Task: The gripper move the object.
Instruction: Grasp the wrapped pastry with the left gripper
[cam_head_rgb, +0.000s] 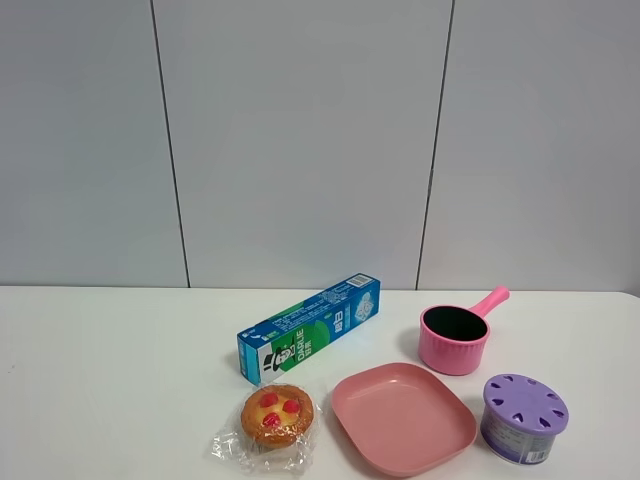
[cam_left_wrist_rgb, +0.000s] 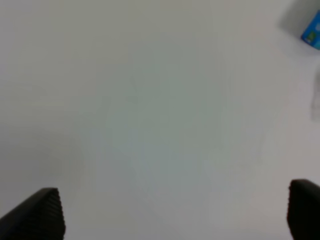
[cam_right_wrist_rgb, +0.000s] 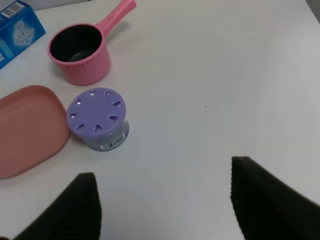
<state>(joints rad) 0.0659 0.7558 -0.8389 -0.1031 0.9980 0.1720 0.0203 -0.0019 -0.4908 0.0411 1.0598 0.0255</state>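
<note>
The object is a small golden-brown tart (cam_head_rgb: 277, 413) with red fruit pieces, in crinkly clear plastic, at the table's front, left of the pink plate. No arm shows in the high view. In the left wrist view my left gripper (cam_left_wrist_rgb: 175, 215) is open over bare white table, its black fingertips (cam_left_wrist_rgb: 37, 215) far apart; the tart is not in that view. In the right wrist view my right gripper (cam_right_wrist_rgb: 165, 205) is open above the table, near the purple canister (cam_right_wrist_rgb: 98, 119); the tart is out of that view too.
A blue and green toothpaste box (cam_head_rgb: 308, 327) lies behind the tart. A pink square plate (cam_head_rgb: 402, 417) sits to its right, then the purple canister (cam_head_rgb: 523, 418). A pink saucepan (cam_head_rgb: 458, 336) stands behind them. The plate (cam_right_wrist_rgb: 25, 131) and saucepan (cam_right_wrist_rgb: 82, 54) also show in the right wrist view.
</note>
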